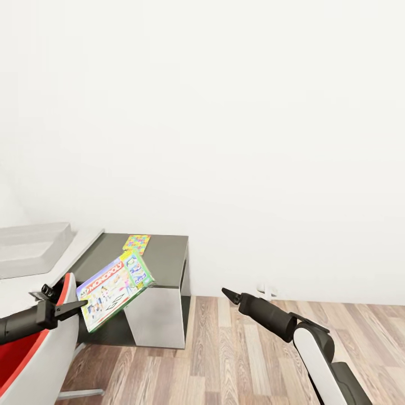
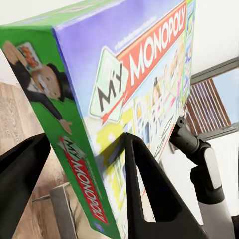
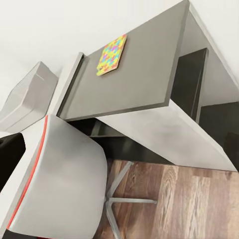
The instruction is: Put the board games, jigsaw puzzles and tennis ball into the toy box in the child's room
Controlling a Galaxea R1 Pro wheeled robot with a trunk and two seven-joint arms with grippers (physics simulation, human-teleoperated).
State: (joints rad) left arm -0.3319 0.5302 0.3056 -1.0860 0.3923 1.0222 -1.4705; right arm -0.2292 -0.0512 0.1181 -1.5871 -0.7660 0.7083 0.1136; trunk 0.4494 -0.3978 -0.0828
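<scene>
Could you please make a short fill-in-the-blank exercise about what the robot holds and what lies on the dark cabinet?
1. The left gripper is shut on the green-edged board game box printed "My ____".
2. One multicoloured square jigsaw puzzle box lies flat on the dark grey ____ top.
3. The right gripper holds ____.
4. The pale grey plastic toy box stands on the ____.

Missing words: Monopoly; cabinet; nothing; table

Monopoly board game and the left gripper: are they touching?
Touching. In the left wrist view the left gripper has one finger on each side of the board game, pressed against its faces.
</scene>
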